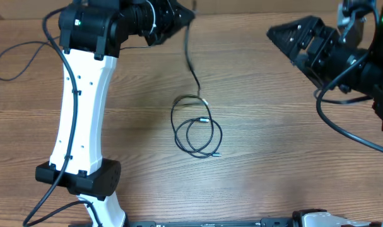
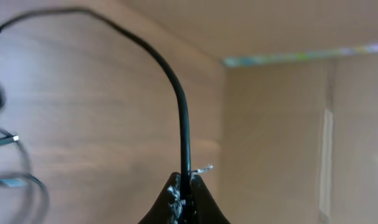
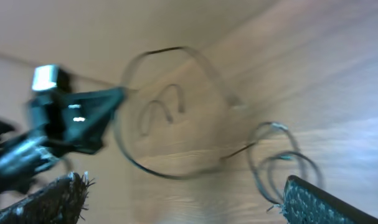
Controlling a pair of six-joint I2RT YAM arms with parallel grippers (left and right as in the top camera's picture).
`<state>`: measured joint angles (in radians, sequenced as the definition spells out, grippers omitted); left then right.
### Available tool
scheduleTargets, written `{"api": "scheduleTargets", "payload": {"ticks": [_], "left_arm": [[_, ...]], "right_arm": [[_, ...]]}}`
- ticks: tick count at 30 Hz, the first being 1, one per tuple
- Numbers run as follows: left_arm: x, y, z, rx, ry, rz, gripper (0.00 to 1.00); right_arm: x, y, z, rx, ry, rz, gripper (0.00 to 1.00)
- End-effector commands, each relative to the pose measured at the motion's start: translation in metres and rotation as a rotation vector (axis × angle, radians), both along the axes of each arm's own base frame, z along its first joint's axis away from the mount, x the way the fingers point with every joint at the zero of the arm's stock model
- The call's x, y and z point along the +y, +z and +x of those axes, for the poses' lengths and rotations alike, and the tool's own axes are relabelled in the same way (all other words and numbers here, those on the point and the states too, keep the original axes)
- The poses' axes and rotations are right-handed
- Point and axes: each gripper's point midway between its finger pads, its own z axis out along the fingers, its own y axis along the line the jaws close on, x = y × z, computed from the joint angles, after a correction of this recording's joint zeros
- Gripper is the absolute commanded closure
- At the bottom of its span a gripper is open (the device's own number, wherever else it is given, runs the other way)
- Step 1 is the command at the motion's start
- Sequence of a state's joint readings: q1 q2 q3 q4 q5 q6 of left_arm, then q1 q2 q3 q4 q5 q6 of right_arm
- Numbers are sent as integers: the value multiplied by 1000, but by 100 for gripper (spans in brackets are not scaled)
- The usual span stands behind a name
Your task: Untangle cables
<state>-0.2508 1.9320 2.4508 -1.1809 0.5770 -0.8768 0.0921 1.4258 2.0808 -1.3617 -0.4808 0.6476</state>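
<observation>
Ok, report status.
Left pincer shut on cable. Right pincer open, empty. Cable's loops coiled on table. Nothing blocking.

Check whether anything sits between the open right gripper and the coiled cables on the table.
Nothing visible does. Only bare table lies between the right gripper and the cables. The left gripper pinches one cable partway along, beyond the coil, clear of that path.

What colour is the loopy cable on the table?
The cable is black with little silver tips; the overhead view shows it best.
</observation>
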Motion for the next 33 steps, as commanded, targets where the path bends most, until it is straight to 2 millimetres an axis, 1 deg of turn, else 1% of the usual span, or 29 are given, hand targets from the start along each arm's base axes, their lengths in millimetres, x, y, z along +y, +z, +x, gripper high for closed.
{"api": "scheduleTargets", "payload": {"ticks": [1,5,7,10,13,16,18,22,25,27,29,30,33], "left_arm": [[32,18,17,-165,134,160,96],[44,31,27,-237,196,197,96],[48,41,34,-330,194,250,96],[57,39,37,-395,167,362,96],[82,19,35,-339,207,495,96],[123,-5,27,-221,312,650,96],[143,-15,22,-164,348,706,96],[162,-31,9,-69,310,690,96],[164,-42,-4,-21,197,630,96],[159,-43,-11,-17,120,572,96],[148,-39,-15,-52,28,507,96],[140,-35,-17,-87,-36,466,96],[126,-29,-22,-132,-119,415,96]], "right_arm": [[-24,-2,-3,-18,-102,-107,0],[-29,-11,-7,16,-115,-137,0],[-29,-15,-10,30,-107,-152,0],[-30,-20,-12,59,-104,-157,0],[-32,-28,-14,93,-113,-172,0],[-38,-36,-13,127,-136,-201,0],[-40,-41,-11,146,-143,-212,0],[-39,-50,-5,178,-139,-218,0],[-39,-59,1,214,-136,-224,0],[-38,-66,4,239,-133,-227,0],[-37,-70,8,254,-128,-227,0],[-36,-73,9,263,-123,-227,0],[-30,-76,12,259,-63,-234,0]]}}
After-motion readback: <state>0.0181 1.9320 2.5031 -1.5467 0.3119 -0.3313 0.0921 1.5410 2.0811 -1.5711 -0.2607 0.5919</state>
